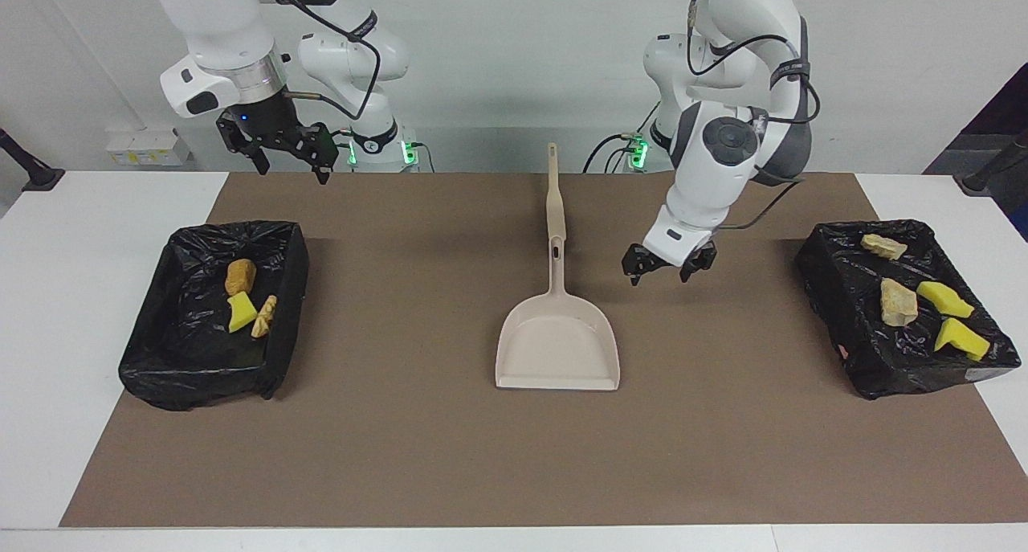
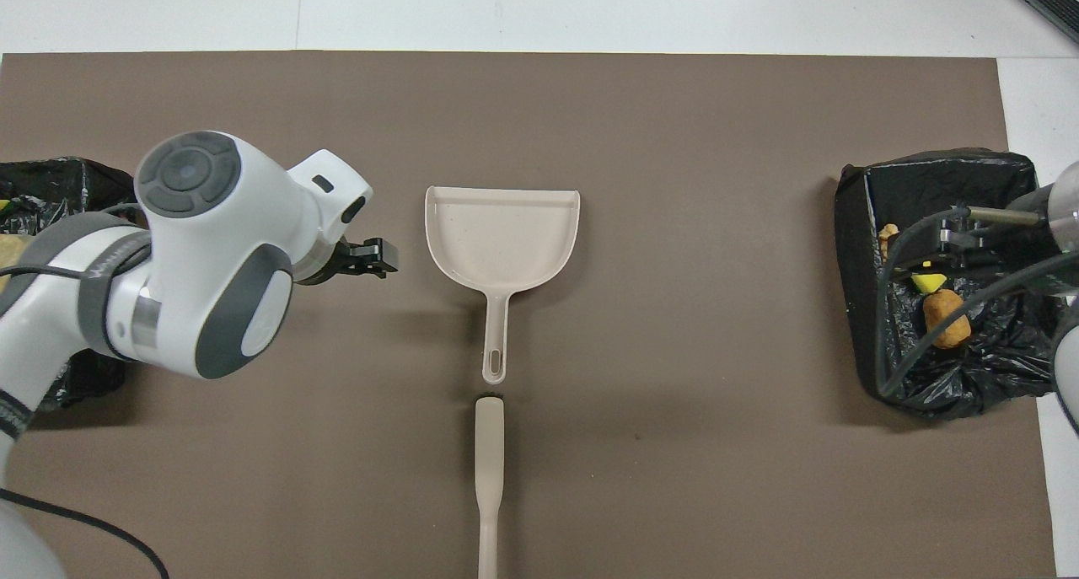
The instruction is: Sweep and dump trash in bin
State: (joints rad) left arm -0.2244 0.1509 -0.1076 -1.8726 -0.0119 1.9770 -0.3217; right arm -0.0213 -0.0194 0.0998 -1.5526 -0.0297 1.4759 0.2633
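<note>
The trash lies in two black-lined bins. The bin (image 1: 285,271) at the right arm's end holds a bread roll (image 1: 240,276), a yellow sponge chunk (image 1: 241,312) and a golden-brown piece (image 1: 264,316). The bin (image 1: 835,295) at the left arm's end holds two beige lumps (image 1: 898,301) and two yellow chunks (image 1: 961,338). My left gripper (image 1: 660,277) is open and empty, low over the mat beside the dustpan's scoop. My right gripper (image 1: 292,170) is open and empty, raised over the mat's edge near its bin.
The beige dustpan (image 1: 557,343) lies empty at the mat's middle, handle toward the robots. A beige brush (image 1: 553,190) lies in line with that handle, nearer to the robots. The brown mat (image 1: 450,455) covers most of the white table.
</note>
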